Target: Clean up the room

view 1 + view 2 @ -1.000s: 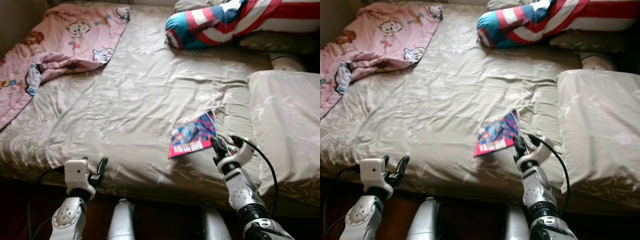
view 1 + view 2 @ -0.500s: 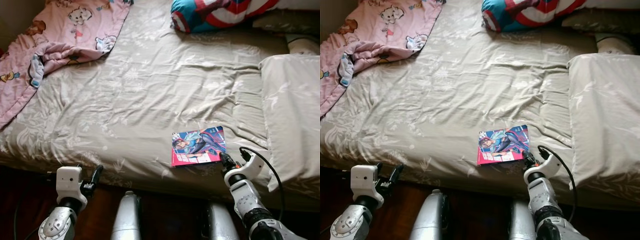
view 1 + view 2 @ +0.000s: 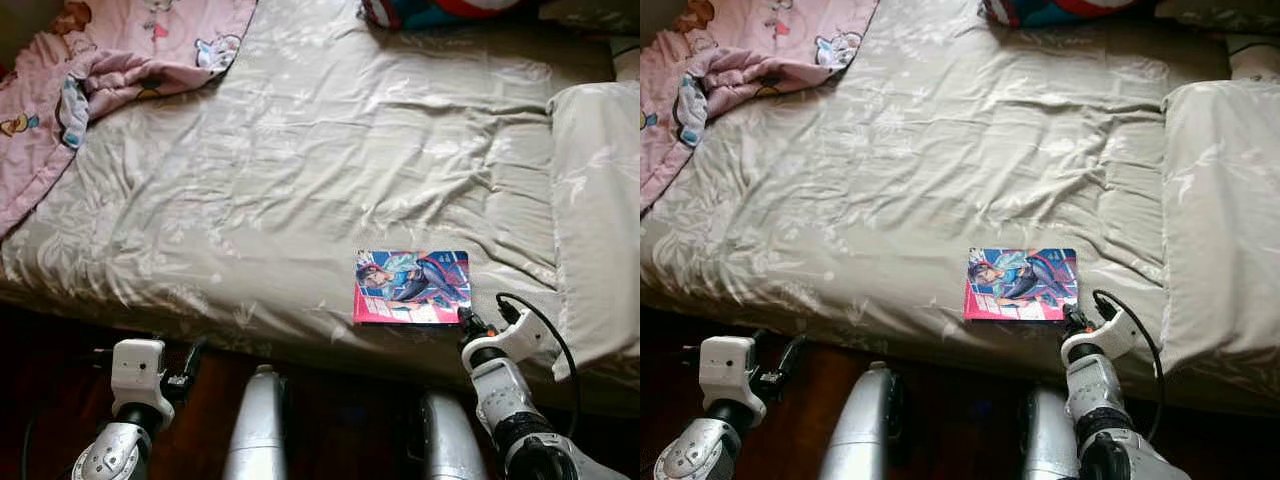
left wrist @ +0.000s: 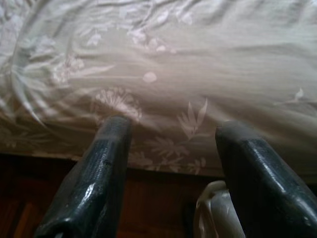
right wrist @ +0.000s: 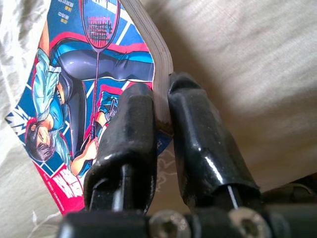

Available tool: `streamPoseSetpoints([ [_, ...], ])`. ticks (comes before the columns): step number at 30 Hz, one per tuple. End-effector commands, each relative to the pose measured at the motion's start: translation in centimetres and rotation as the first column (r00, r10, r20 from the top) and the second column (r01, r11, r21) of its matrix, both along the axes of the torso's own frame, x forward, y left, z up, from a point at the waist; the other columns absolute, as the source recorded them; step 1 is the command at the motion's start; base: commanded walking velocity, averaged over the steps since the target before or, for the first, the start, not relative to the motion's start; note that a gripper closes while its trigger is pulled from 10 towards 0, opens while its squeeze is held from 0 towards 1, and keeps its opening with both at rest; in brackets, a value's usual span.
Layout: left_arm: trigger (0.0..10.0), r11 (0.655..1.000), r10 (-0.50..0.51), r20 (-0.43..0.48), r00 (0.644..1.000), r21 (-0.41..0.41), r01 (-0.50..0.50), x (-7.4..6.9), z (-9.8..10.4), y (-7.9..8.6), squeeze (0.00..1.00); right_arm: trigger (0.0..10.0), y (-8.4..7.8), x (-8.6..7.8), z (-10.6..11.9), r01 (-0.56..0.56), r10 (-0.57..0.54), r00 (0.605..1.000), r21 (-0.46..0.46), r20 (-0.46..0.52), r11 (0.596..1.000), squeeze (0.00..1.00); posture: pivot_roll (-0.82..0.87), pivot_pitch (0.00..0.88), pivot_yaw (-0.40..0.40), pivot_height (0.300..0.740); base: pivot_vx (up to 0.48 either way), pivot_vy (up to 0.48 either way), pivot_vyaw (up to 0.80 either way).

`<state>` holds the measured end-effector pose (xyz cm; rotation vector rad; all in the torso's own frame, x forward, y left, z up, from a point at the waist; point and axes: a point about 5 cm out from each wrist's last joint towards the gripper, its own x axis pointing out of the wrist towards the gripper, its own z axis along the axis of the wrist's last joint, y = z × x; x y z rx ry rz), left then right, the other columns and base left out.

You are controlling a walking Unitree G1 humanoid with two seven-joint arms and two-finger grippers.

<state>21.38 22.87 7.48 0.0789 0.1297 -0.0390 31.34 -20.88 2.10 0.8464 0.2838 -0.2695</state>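
At bed's near edge: comic book (image 3: pixel 412 287) pinched at its corner by right gripper (image 5: pixel 161 124).

On far left of beige sheet (image 3: pixel 300 170), crumpled pink cartoon blanket (image 3: pixel 90 70). Below mattress edge on left, left gripper (image 4: pixel 171 144) idle, fingers (image 4: pixel 106 163) spread apart, nothing between them, pointed at sheet's overhang above dark floor (image 4: pixel 163 208). Right of centre, comic book flat on sheet near front edge, cover up, right fingers (image 5: pixel 131 129) clamped on its nearest corner. Further right, pale pillow (image 3: pixel 600 200) just beside book.
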Motion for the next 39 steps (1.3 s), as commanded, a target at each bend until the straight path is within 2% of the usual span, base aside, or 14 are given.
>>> streamPoseSetpoints([
  [1, 10.0, 1.000, 0.020, -0.038, 0.999, 0.014, -0.019, -0.7, -0.4, 0.7, 0.00, 10.0, -0.6, -1.6, -1.7, 0.047, -0.047, 0.995, -0.005, -0.083, 0.999, 0.00, 0.23, 0.420, 0.092, 0.636, 0.000, 0.000, 0.00],
  [6, 10.0, 1.000, 0.022, -0.041, 0.999, 0.012, -0.022, -0.6, -0.4, 0.5, 0.00, 10.0, -0.7, -1.5, -1.6, 0.055, -0.055, 0.995, -0.001, -0.081, 0.998, 0.00, 0.23, 0.417, 0.090, 0.636, 0.000, 0.000, 0.00],
  [7, 10.0, 1.000, 0.022, -0.041, 0.999, 0.011, -0.022, -0.6, -0.4, 0.5, 0.00, 10.0, -0.8, -1.5, -1.5, 0.057, -0.056, 0.995, 0.002, -0.076, 0.998, 0.37, 0.23, 0.417, 0.090, 0.636, 0.000, 0.000, 0.00],
  [8, 10.0, 1.000, 0.022, -0.041, 0.999, 0.011, -0.022, -0.6, -0.4, 0.5, 0.00, 10.0, -0.8, -1.4, -1.5, 0.055, -0.054, 0.996, 0.001, -0.073, 0.999, 1.00, 0.22, 0.415, 0.088, 0.636, 0.000, 0.000, 0.00],
  [11, 10.0, 1.000, 0.023, -0.041, 0.999, 0.009, -0.022, -0.4, -0.4, 0.4, 0.00, 10.0, -0.9, -1.2, -1.2, 0.048, -0.049, 0.997, -0.008, -0.066, 0.999, 1.00, 0.22, 0.413, 0.086, 0.636, 0.000, 0.000, 0.00],
  [12, 10.0, 1.000, 0.023, -0.041, 0.999, 0.009, -0.022, -0.4, -0.4, 0.4, 0.00, 10.0, -0.9, -1.2, -1.2, 0.049, -0.049, 0.997, -0.010, -0.066, 0.999, 0.63, 0.22, 0.413, 0.086, 0.636, 0.000, 0.000, 0.00],
  [13, 10.0, 1.000, 0.023, -0.041, 0.999, 0.008, -0.023, -0.4, -0.4, 0.4, 0.00, 10.0, -0.9, -1.2, -1.1, 0.050, -0.050, 0.997, -0.010, -0.065, 0.999, 0.63, 0.22, 0.413, 0.086, 0.636, 0.000, 0.000, 0.00],
  [14, 10.0, 1.000, 0.023, -0.041, 0.999, 0.008, -0.022, -0.4, -0.4, 0.4, 0.00, 10.0, -0.9, -1.1, -1.1, 0.051, -0.052, 0.997, -0.011, -0.065, 0.999, 0.00, 0.22, 0.412, 0.084, 0.636, 0.000, 0.000, 0.00],
  [25, 10.0, 1.000, 0.021, -0.037, 0.999, -0.001, -0.021, 0.2, -0.6, 0.0, 0.00, 10.0, -1.4, -1.2, -1.1, 0.071, -0.073, 0.995, -0.026, -0.073, 0.997, 0.00, 0.20, 0.386, 0.073, 0.636, 0.000, 0.000, 0.00],
  [29, 10.0, 1.000, 0.029, -0.034, 0.999, -0.010, -0.029, 0.7, -1.0, -0.3, 0.00, 10.0, -1.2, -0.8, -0.3, -0.038, 0.028, 0.999, -0.241, -0.046, 0.970, 0.00, 0.19, 0.355, 0.054, 0.636, 0.000, 0.000, 0.00],
  [30, 10.0, 1.000, 0.029, -0.034, 0.999, -0.010, -0.029, 0.7, -1.0, -0.3, 0.00, 10.0, -1.2, -0.8, -0.3, -0.038, 0.028, 0.999, -0.241, -0.046, 0.970, 0.00, 0.19, 0.355, 0.054, 0.636, 0.000, 0.000, 0.00],
  [31, 10.0, 0.999, 0.047, -0.036, 0.998, -0.020, -0.047, 1.0, -1.3, -0.2, 0.00, 10.0, -0.8, -0.5, 0.1, -0.078, 0.076, 0.997, -0.310, -0.020, 0.947, 0.00, 0.17, 0.343, 0.045, 0.636, 0.000, 0.000, 0.00],
  [35, 10.0, 0.995, 0.084, -0.030, 0.996, -0.060, -0.085, 1.8, -1.7, -0.2, 0.00, 10.0, -0.3, -0.4, 0.9, -0.124, 0.160, 0.986, -0.418, 0.051, 0.900, 0.00, 0.14, 0.315, 0.026, 0.636, 0.000, 0.000, 0.00],
  [39, 10.0, 0.993, 0.086, -0.031, 0.996, -0.073, -0.088, 2.6, -2.1, -0.5, 0.00, 10.0, -0.1, -1.1, 0.8, -0.143, 0.204, 0.975, -0.453, 0.089, 0.880, 0.00, 0.12, 0.275, 0.010, 0.636, 0.000, 0.000, 0.00],
])
